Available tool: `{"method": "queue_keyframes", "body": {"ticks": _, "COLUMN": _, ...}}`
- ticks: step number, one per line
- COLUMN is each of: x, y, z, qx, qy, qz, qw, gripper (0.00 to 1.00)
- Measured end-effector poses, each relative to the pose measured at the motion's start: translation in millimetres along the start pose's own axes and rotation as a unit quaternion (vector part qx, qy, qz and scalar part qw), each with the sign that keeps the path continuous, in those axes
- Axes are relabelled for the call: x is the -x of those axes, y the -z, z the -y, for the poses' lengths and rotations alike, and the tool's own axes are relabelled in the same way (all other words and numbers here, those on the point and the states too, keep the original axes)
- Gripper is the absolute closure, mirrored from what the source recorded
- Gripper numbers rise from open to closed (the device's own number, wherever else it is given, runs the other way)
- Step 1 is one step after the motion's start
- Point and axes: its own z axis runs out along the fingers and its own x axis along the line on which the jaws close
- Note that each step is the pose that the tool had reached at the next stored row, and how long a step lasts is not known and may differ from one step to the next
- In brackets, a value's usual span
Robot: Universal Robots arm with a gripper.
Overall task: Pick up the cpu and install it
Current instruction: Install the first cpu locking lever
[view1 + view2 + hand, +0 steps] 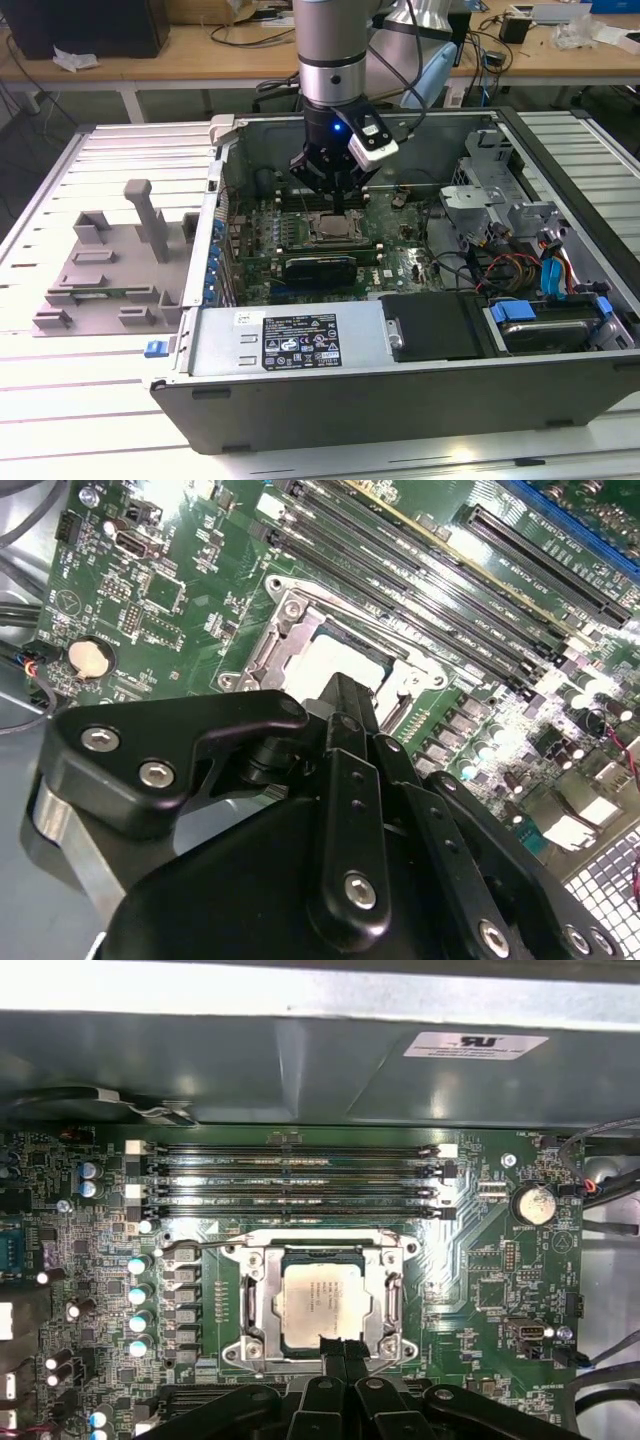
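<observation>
Nearest us in the exterior view is the dark wall of the open computer case (400,405) on the slatted worktop (90,420), and inside it the arm (332,50) holds its jaws just over the cpu (333,227) on the green motherboard (400,262). In the second wrist view we see the jaws pressed together, pinching nothing, their tips over one edge of the cpu (340,660) inside the metal socket frame (270,650). In the first wrist view the cpu (322,1300) lies flat in that frame (250,1302), between the memory slots (290,1175) and the closed jaw tips; we cannot tell whether they touch it.
</observation>
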Motion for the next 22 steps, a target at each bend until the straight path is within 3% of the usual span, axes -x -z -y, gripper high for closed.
{"method": "queue_keyframes", "body": {"ticks": 6, "x": -13.0, "y": 0.9, "z": -0.1, "qx": 0.0, "qy": 0.0, "qz": 0.0007, "qw": 1.0, "gripper": 0.89}}
{"method": "queue_keyframes", "body": {"ticks": 8, "x": -25.5, "y": 1.7, "z": -0.6, "qx": 0.0, "qy": 0.0, "qz": 0.0013, "qw": 1.0, "gripper": 0.89}}
{"method": "queue_keyframes", "body": {"ticks": 12, "x": -40.9, "y": 2.8, "z": -0.9, "qx": 0.0, "qy": 0.0, "qz": 0.0018, "qw": 1.0, "gripper": 0.89}}
{"method": "queue_keyframes", "body": {"ticks": 15, "x": -42.9, "y": 2.9, "z": -1.0, "qx": 0.0, "qy": 0.0, "qz": 0.0018, "qw": 1.0, "gripper": 0.89}}
{"method": "queue_keyframes", "body": {"ticks": 16, "x": -42.8, "y": 2.9, "z": -0.9, "qx": 0.0001, "qy": 0.0, "qz": -0.0004, "qw": 1.0, "gripper": 0.89}}
{"method": "queue_keyframes", "body": {"ticks": 17, "x": -42.6, "y": 2.8, "z": -0.9, "qx": 0.0007, "qy": 0.0, "qz": -0.0056, "qw": 1.0, "gripper": 0.89}}
{"method": "queue_keyframes", "body": {"ticks": 18, "x": -42.0, "y": 2.5, "z": -1.0, "qx": 0.0017, "qy": 0.0, "qz": -0.0143, "qw": 0.9999, "gripper": 0.89}}
{"method": "queue_keyframes", "body": {"ticks": 21, "x": -40.8, "y": 2.3, "z": -1.0, "qx": 0.0054, "qy": 0.002, "qz": -0.0355, "qw": 0.9994, "gripper": 0.89}}
{"method": "queue_keyframes", "body": {"ticks": 22, "x": -40.8, "y": 2.3, "z": -0.9, "qx": 0.0057, "qy": 0.002, "qz": -0.0384, "qw": 0.9992, "gripper": 0.89}}
